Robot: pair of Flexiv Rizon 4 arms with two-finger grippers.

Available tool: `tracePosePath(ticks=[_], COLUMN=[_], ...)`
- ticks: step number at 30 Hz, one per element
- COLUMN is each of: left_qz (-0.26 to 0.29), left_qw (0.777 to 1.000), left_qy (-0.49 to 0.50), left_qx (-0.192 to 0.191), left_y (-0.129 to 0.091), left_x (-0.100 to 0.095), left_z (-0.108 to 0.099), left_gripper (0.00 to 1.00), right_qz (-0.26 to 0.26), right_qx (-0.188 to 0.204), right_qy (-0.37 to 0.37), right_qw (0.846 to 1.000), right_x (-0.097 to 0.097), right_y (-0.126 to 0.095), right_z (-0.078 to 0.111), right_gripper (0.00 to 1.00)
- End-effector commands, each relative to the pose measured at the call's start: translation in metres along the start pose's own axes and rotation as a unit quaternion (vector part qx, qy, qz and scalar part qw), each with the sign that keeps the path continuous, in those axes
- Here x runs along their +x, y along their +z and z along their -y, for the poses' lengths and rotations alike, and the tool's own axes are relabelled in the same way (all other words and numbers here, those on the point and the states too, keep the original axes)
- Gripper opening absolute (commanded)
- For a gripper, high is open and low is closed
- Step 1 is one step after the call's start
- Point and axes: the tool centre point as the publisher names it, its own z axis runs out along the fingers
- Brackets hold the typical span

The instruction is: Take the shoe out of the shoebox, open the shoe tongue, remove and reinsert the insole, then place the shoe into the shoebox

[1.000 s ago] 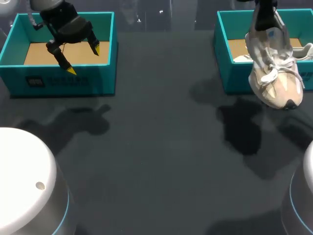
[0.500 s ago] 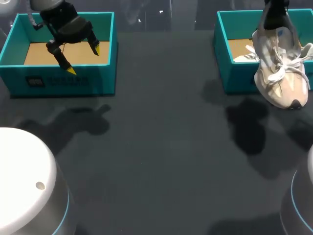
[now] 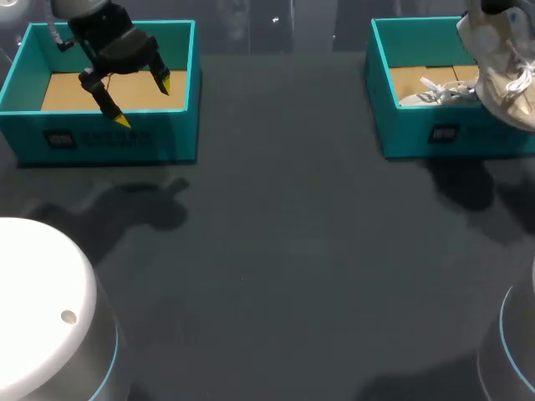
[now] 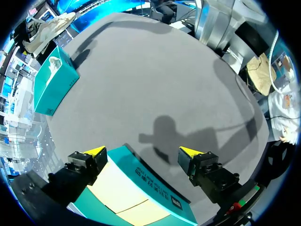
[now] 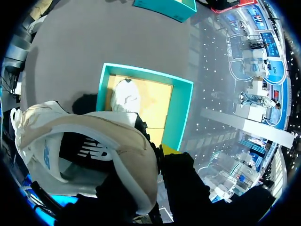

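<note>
1. A dark grey matte table (image 3: 292, 251) carries everything, with the arms' shadows lying across it.
2. Two teal cardboard shoeboxes with brown floors stand on it, both without lids. The left shoebox (image 3: 109, 138) is at the far left and the right shoebox (image 3: 451, 134) at the far right, well apart.
3. There are two shoes. The white-and-beige sneaker (image 3: 501, 58) hangs in the air above the right end of the right shoebox. A second white sneaker (image 3: 439, 92) lies on that box's floor.
4. The lifted sneaker has a beige mesh upper, white panels, loose white laces and a dark lining inside its opening. In the right wrist view its heel collar arches just in front of the camera, with the boxed sneaker below it.
5. The right gripper (image 5: 153, 155) is clamped on the raised sneaker's collar; one yellow tip shows outside it.
6. The left gripper (image 3: 142, 100) hovers over the left shoebox's front wall, its yellow-tipped fingers spread wide and holding nothing.
</note>
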Motion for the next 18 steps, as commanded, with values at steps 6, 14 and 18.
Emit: tracePosePath(ticks=[6,14,18], left_qz=[-0.001,-0.001,-0.001], left_qw=[1.0,1.0,1.0], left_qy=[0.0,0.0,0.0], left_qx=[-0.001,-0.001,-0.001], left_y=[-0.0004,-0.0004,-0.0004], left_x=[-0.0001,-0.0001,-0.0001], left_z=[-0.0002,-0.0002,-0.0002], left_gripper=[1.0,1.0,1.0], right_qz=[-0.008,-0.008,-0.005], right_qx=[-0.004,-0.004,-0.001], right_qy=[-0.002,-0.002,0.0], right_qw=[1.0,1.0,1.0], right_x=[-0.0514,-0.0514,-0.0531], right_y=[0.0208,0.0208,0.0241], right_z=[0.0264,0.0264,0.028], right_gripper=[0.0,0.0,0.0])
